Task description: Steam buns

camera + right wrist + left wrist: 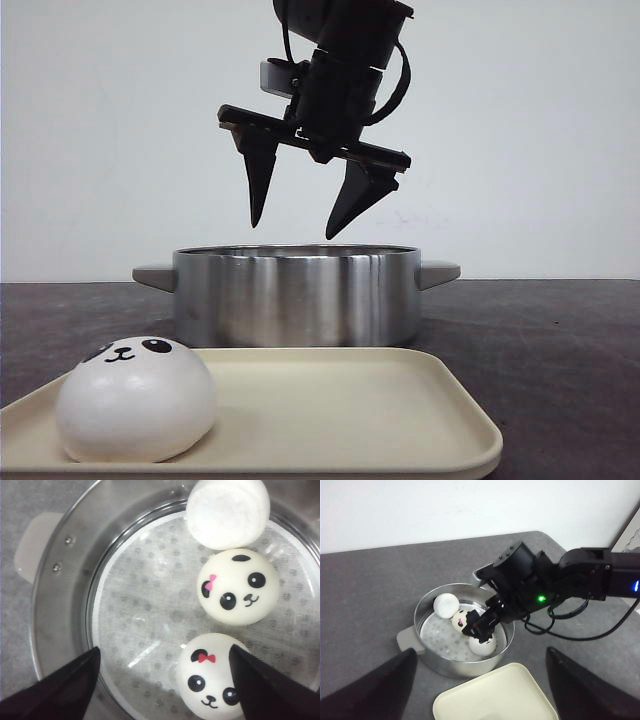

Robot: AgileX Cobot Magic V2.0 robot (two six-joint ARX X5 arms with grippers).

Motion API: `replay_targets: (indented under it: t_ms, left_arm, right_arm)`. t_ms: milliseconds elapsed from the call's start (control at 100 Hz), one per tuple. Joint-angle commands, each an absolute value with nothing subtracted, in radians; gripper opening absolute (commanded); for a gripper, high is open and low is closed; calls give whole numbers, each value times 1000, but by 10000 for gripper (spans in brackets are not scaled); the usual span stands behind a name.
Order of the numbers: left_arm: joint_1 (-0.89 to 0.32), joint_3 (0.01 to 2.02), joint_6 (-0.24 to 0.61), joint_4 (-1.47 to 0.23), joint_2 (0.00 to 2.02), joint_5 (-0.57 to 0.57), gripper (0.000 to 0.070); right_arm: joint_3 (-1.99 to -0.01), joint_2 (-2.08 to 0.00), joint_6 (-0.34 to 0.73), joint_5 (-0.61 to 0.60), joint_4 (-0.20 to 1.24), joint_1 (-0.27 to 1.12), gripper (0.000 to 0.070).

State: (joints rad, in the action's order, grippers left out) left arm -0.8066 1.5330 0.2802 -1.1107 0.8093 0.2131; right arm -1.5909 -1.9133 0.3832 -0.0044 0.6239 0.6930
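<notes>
Above the steel pot [296, 295] holding three buns [237, 586], the right end effector [305, 222] hangs spread wide, empty.

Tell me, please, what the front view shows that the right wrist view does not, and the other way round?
Only the front view shows the cream tray with one panda bun left on it, and the right gripper hanging open above the pot.

Only the right wrist view shows inside the pot: three buns on the perforated white liner, two face up, and a third whose face is out of sight.

Both show the steel pot and its handle.
</notes>
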Motion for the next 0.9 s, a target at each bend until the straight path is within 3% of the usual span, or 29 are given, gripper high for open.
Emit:
replay_targets:
  t_ms: [0, 260, 450, 500, 600, 650, 890]
  left_arm:
    - [-816, 1554, 278, -1110, 816, 217, 469]
    - [-816, 1554, 278, -1112, 816, 217, 469]
    - [-816, 1554, 278, -1112, 816, 217, 469]
    - [-816, 1554, 278, -1112, 816, 217, 469]
    - [-816, 1554, 278, -1112, 816, 217, 469]
    - [-816, 1554, 278, -1112, 816, 217, 469]
    - [-816, 1554, 278, -1124, 816, 217, 469]
  right_arm:
    - [-1609, -1926, 392, -3, 623, 698, 509]
    - [-1609, -1926, 392, 0, 631, 698, 443]
    - [-1609, -1926, 392, 1, 631, 698, 319]
    - [-1609, -1926, 392, 8, 633, 698, 270]
    - [-1609, -1926, 392, 17, 638, 698, 90]
    - [-1609, -1926, 391, 25, 643, 698, 36]
    - [-1609, -1926, 381, 29, 652, 698, 16]
